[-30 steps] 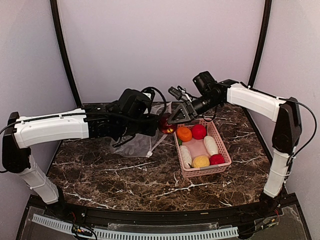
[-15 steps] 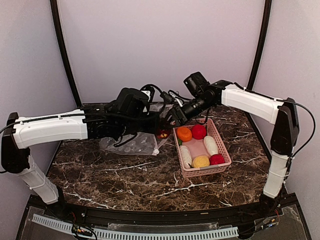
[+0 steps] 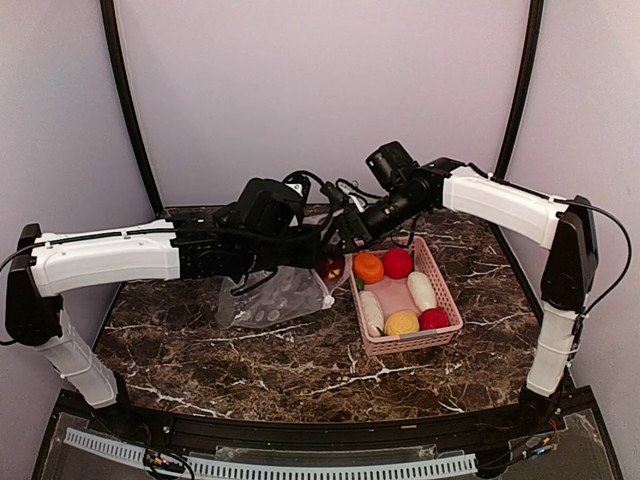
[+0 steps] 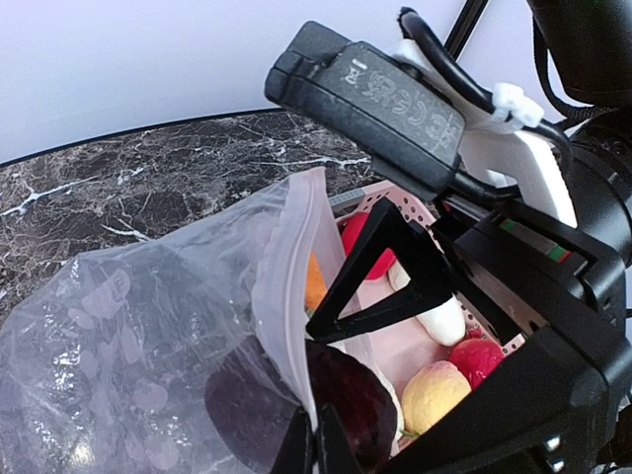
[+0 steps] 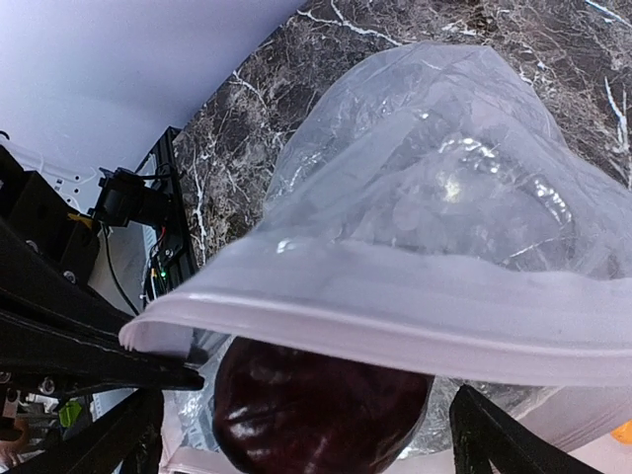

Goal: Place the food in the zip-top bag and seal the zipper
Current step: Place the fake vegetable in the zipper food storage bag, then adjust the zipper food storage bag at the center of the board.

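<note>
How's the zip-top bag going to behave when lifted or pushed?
Likely floppy: the zip-top bag sags and creases below the edge pinched by the left gripper. Probably light and somewhat slippery, since it looks like thin, clear film. A push would likely crumple it rather than slide it.

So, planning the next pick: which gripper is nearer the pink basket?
Right. The right gripper hangs open at the pink basket's far left corner; the left gripper is farther left, pinching the zip-top bag's mouth.

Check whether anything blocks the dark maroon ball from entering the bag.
Only the zip-top bag itself: its zipper lies across the top of the dark maroon ball, which sits at the mouth inside the open right gripper.
</note>
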`<action>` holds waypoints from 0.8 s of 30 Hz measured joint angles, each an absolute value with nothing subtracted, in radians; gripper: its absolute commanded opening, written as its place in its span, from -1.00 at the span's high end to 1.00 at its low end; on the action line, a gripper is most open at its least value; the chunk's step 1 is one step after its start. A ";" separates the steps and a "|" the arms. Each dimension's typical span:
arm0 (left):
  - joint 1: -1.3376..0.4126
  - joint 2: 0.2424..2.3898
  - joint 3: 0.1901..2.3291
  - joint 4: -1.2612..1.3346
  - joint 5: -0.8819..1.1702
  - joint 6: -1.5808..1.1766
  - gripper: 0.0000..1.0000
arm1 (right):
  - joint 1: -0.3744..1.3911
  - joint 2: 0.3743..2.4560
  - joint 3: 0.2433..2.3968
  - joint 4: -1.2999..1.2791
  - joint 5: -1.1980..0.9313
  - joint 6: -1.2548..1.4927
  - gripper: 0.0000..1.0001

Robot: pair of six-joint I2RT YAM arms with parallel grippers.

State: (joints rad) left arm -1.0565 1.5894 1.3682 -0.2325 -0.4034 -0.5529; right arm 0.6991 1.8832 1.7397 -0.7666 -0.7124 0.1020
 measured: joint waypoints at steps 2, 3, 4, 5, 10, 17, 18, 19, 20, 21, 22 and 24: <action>-1.056 1.589 1.367 -0.233 -0.413 -0.556 0.99 | 0.705 1.883 1.753 -0.777 -0.703 0.083 -0.97; -1.056 1.588 1.367 -0.233 -0.421 -0.558 0.99 | 0.707 1.880 1.758 -0.781 -0.696 0.072 -0.97; -1.056 1.588 1.365 -0.233 -0.427 -0.558 0.99 | 0.708 1.874 1.761 -0.785 -0.688 0.060 -0.97; -1.057 1.587 1.362 -0.233 -0.433 -0.558 0.98 | 0.709 1.864 1.761 -0.788 -0.675 0.043 -0.96; -1.058 1.574 1.330 -0.235 -0.459 -0.558 0.99 | 0.709 1.743 1.733 -0.786 -0.570 -0.027 -0.63; -1.058 1.545 1.299 -0.234 -0.486 -0.558 0.99 | 0.709 1.655 1.665 -0.749 -0.413 -0.002 -0.37; -1.058 1.544 1.299 -0.234 -0.490 -0.558 0.99 | 0.709 1.667 1.655 -0.747 -0.409 0.009 -0.36; -1.058 1.543 1.299 -0.233 -0.493 -0.558 0.99 | 0.709 1.682 1.646 -0.747 -0.410 0.019 -0.35; -1.058 1.542 1.299 -0.233 -0.495 -0.558 0.99 | 0.710 1.696 1.638 -0.746 -0.410 0.026 -0.34; -1.058 1.542 1.299 -0.233 -0.496 -0.558 0.99 | 0.710 1.713 1.629 -0.748 -0.410 0.036 -0.31; -1.058 1.542 1.298 -0.232 -0.496 -0.558 0.99 | 0.710 1.729 1.624 -0.749 -0.411 0.042 -0.28; -1.058 1.542 1.298 -0.231 -0.496 -0.558 0.99 | 0.711 1.761 1.622 -0.751 -0.416 0.056 -0.21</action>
State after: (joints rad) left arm -1.0584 1.5425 1.2984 -0.2310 -0.4957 -0.5579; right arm 0.7109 1.7607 1.6218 -0.7509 -0.4160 0.0555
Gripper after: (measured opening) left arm 0.007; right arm 0.646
